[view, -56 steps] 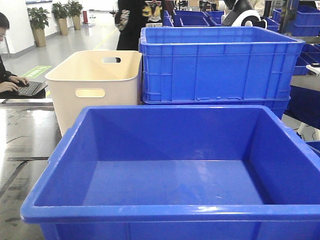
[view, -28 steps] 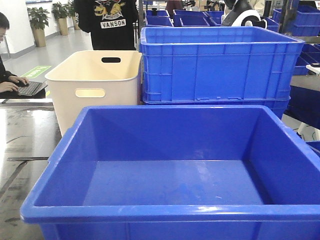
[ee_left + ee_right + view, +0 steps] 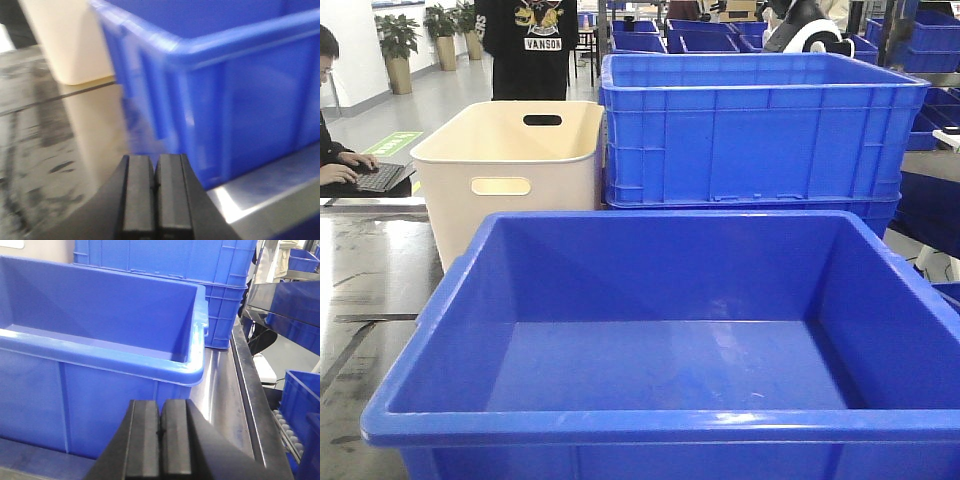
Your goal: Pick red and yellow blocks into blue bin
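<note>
Blue bin [image 3: 670,300] sits on the counter [image 3: 370,270] nearest the camera, no blocks visible inside, cream tub [image 3: 510,170] and ribbed blue crate [image 3: 760,130] behind it, left gripper [image 3: 155,192] and right gripper [image 3: 160,437] both closed on nothing

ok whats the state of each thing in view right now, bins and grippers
blue bin: upright, no blocks showing inside
cream tub: upright behind it, contents hidden
ribbed blue crate: stacked on another crate
left gripper: fingers shut, holding nothing
right gripper: fingers shut, holding nothing
</note>
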